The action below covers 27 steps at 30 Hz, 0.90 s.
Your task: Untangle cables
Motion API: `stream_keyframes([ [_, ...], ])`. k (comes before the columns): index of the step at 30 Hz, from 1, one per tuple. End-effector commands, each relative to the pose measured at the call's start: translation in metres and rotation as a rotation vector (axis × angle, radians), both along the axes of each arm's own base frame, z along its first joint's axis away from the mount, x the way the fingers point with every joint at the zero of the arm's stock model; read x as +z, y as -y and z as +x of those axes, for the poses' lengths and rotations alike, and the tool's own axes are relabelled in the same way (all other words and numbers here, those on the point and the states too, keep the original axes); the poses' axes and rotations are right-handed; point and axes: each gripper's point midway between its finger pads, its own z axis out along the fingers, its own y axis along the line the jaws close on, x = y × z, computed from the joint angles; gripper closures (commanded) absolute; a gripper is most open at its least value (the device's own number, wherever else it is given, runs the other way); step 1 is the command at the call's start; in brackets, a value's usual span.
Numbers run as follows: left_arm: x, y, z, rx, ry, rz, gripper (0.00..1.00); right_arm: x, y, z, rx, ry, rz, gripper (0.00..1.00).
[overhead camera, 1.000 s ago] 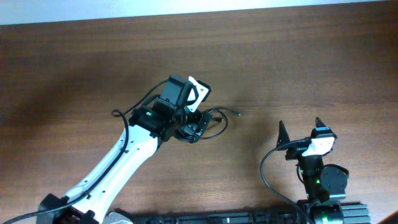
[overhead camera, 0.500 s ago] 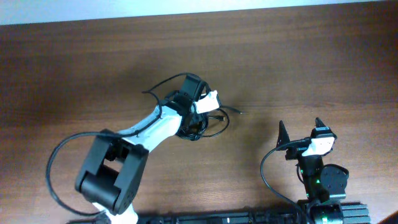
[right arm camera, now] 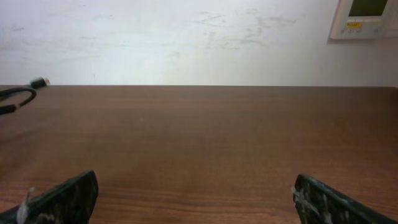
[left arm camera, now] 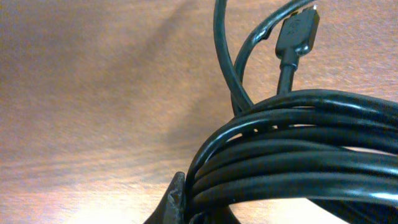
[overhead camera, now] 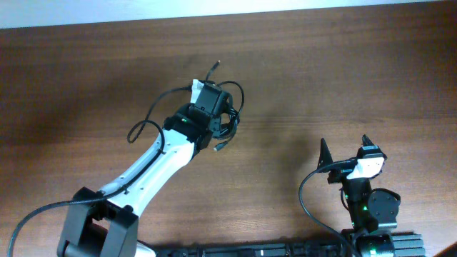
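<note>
The cables (overhead camera: 228, 125) are thin black cords bunched into one knotted bundle near the table's middle. One plug end (overhead camera: 214, 66) sticks out on the far side and another (overhead camera: 220, 146) hangs toward the near side. My left gripper (overhead camera: 221, 114) is shut on the bundle. In the left wrist view several cable strands (left arm camera: 292, 149) press against one dark finger (left arm camera: 177, 196), the other finger is hidden behind them, and a plug (left arm camera: 298, 31) shows above. My right gripper (overhead camera: 344, 148) stands open and empty at the near right, far from the cables.
The brown wooden table (overhead camera: 343, 64) spreads around both arms. In the right wrist view a cable loop (right arm camera: 15, 96) and a plug (right arm camera: 38, 82) show at the far left, with a white wall (right arm camera: 186, 37) behind the table's far edge.
My left gripper has shut on the cable bundle and carried it a little toward the far side. The left arm swung round. The right arm has not moved.
</note>
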Motion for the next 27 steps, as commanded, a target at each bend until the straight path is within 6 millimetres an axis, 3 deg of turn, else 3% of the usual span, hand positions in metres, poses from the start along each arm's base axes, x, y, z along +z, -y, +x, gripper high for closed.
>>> stream_keyframes([
  [1,0.006,0.014,-0.004,0.025,-0.018,-0.125,1.00,-0.001,-0.001,0.000,0.011,0.001,-0.002,0.01],
  [2,0.005,0.014,-0.004,0.023,-0.020,-0.126,1.00,0.001,-0.021,-0.002,0.121,0.006,0.038,0.01],
  [4,0.002,0.011,-0.009,-0.007,-0.045,-0.090,1.00,0.006,-0.081,-0.023,0.464,-0.093,0.427,0.01],
  [6,0.002,0.007,-0.015,-0.077,-0.068,-0.029,1.00,0.013,-0.100,-0.036,0.582,-0.177,0.654,0.01],
  [8,0.025,0.006,-0.017,-0.145,-0.021,-0.010,1.00,0.041,-0.107,-0.043,0.671,-0.074,0.624,0.01],
  [9,0.048,0.005,-0.019,-0.146,0.033,-0.038,1.00,0.053,-0.105,-0.043,0.674,0.028,0.486,0.02],
  [11,0.093,-0.001,-0.029,-0.146,0.139,-0.091,1.00,0.059,-0.093,-0.034,0.591,0.043,0.484,0.01],
  [13,0.125,-0.009,-0.041,-0.144,0.209,-0.123,1.00,0.053,-0.092,-0.019,0.550,-0.089,0.527,0.02],
  [14,0.129,-0.018,-0.048,-0.129,0.210,-0.104,1.00,0.048,-0.094,-0.003,0.514,-0.258,0.578,0.02],
  [16,0.121,-0.024,-0.056,-0.121,0.165,-0.082,1.00,0.074,-0.121,0.007,0.710,-0.397,0.623,0.01],
  [18,0.120,-0.046,-0.056,0.068,0.182,-0.081,1.00,0.098,-0.151,0.003,1.032,-0.447,0.624,0.01],
  [20,0.120,-0.051,-0.056,0.142,0.191,-0.109,1.00,0.079,-0.188,0.014,1.125,-0.582,0.724,0.22],
  [21,0.118,-0.052,-0.058,0.141,0.181,-0.102,1.00,0.073,-0.211,0.017,1.161,-0.602,0.735,0.25],
  [24,0.108,-0.054,-0.062,0.141,0.138,-0.071,1.00,0.078,-0.248,0.030,1.158,-0.526,0.775,0.33],
  [27,0.101,-0.045,-0.067,0.059,0.091,-0.056,1.00,0.076,-0.265,0.045,1.024,-0.490,0.846,0.44],
])
